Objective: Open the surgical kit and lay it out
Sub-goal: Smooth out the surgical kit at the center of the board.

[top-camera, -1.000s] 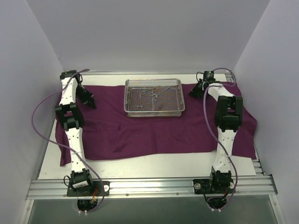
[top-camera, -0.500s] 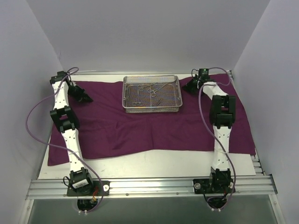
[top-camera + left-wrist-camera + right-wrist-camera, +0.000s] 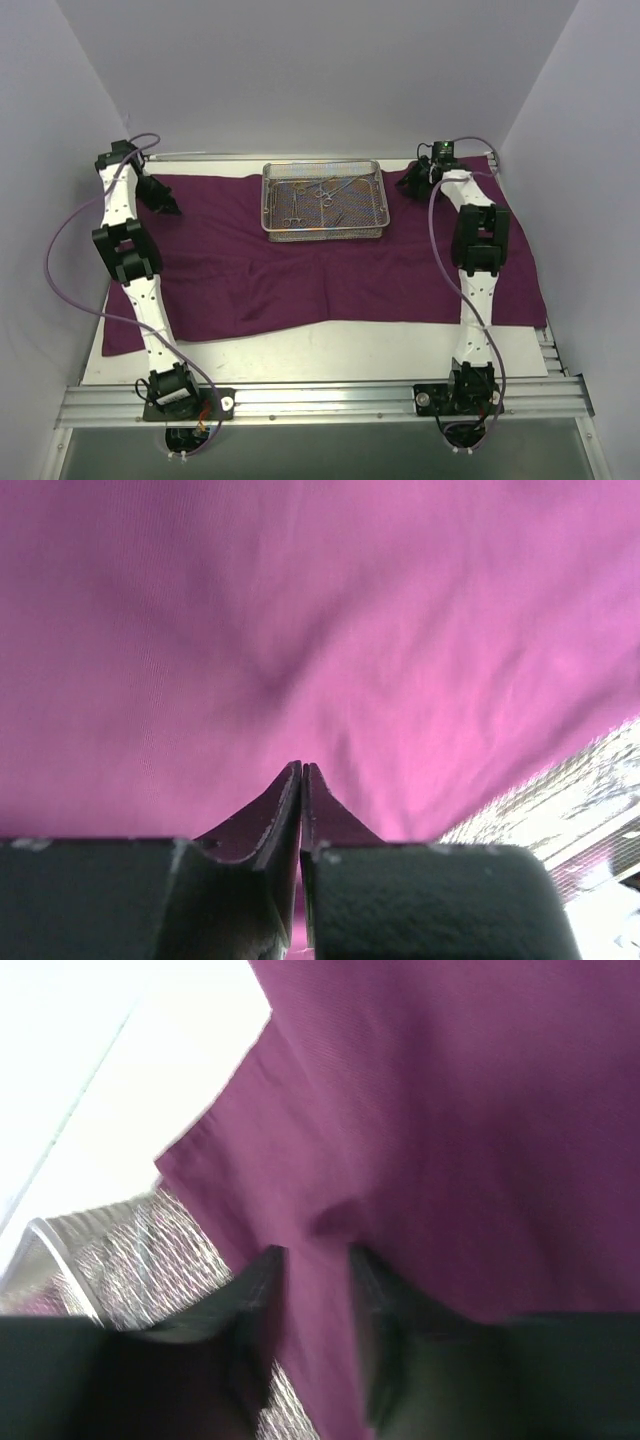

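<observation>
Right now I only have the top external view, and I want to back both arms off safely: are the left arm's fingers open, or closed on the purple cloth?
Observer: In the left wrist view the left fingers stand almost together, with their tips touching, a little above the purple cloth. I can't tell whether a fold is caught between them.
Operator: And the right side?
Observer: In the right wrist view the right fingers stand clearly apart, and cloth shows in the gap between them.
</observation>
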`<state>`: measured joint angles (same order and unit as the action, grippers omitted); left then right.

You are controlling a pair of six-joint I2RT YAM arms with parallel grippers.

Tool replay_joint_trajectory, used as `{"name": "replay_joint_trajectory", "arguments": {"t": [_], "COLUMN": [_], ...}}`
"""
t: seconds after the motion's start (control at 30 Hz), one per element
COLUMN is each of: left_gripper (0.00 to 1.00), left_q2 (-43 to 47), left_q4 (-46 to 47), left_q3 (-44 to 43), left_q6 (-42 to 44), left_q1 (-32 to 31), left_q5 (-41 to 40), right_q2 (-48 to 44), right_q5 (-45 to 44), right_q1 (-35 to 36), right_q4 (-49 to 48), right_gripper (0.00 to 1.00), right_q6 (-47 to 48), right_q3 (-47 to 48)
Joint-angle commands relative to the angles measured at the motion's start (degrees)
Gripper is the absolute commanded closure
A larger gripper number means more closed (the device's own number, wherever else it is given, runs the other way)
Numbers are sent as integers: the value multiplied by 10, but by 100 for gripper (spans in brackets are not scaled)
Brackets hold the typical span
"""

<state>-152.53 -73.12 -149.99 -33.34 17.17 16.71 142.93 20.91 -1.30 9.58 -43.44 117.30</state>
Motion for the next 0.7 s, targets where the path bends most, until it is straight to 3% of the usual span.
{"name": "replay_joint_trajectory", "arguments": {"t": [0.0, 0.1, 0.27, 0.43, 0.53, 0.6, 0.67], "left_gripper": [88, 84, 82, 72, 68, 68, 73], "left_q2": [155, 225, 303, 418, 472, 487, 491], "left_q4": [-18, -4, -4, 64, 92, 93, 84], "left_q3": [56, 137, 252, 425, 475, 507, 527], "left_q6": [24, 46, 55, 58, 64, 64, 63], "left_q1": [-37, -60, -71, -73, -78, -87, -94], "left_q5": [-102, -149, -191, -172, -151, -148, -141], "right_q2": [-103, -184, -328, -502, -563, -581, -584], "right_q5": [-44, -58, -78, -23, -11, -20, -3], "right_q1": [-5, -1, 45, 131, 203, 239, 251], "right_q4": [104, 148, 213, 202, 176, 155, 130], "right_gripper": [60, 50, 49, 70, 81, 100, 100], "right_q6": [79, 121, 198, 247, 252, 243, 217], "right_q3": [-29, -62, -151, -334, -416, -452, -502]}}
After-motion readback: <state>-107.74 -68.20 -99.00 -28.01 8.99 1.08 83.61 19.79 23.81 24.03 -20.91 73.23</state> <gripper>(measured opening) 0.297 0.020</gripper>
